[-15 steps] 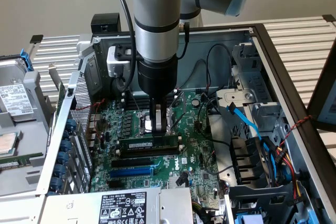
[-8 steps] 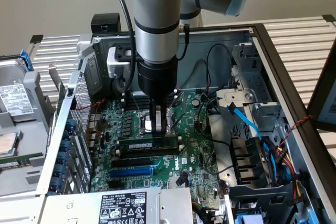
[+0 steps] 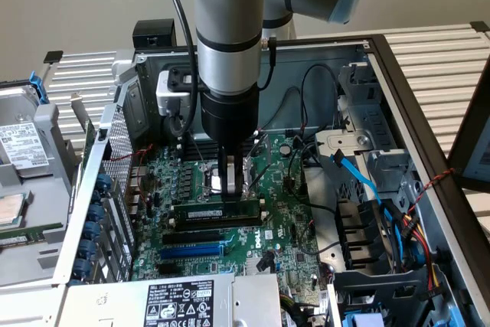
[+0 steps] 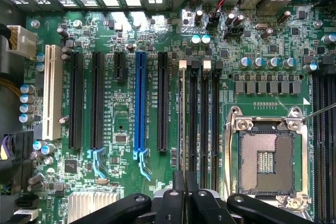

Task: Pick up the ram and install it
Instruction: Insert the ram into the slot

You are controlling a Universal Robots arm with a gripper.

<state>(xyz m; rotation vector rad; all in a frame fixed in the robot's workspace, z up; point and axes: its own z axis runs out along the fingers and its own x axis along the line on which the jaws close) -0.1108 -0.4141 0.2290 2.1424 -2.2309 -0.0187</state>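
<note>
The ram [image 3: 218, 210] is a long green stick with dark chips, standing on its edge across the motherboard [image 3: 283, 227] in line with the black memory slots. My gripper [image 3: 232, 195] comes straight down onto its top edge near the middle, fingers shut on it. In the wrist view the ram [image 4: 182, 119] shows edge-on as a thin strip running away from my gripper [image 4: 184, 184], alongside three black slots [image 4: 194, 124], one with a white end clip. Whether the stick is fully seated in its slot cannot be told.
The open CPU socket [image 4: 268, 161] lies beside the memory slots. A long blue slot [image 4: 139, 103] and black expansion slots [image 4: 163, 103] sit on the other side. Blue cables [image 3: 360, 181] and drive bays fill the case at the exterior view's right. A power supply [image 3: 180, 304] borders the front.
</note>
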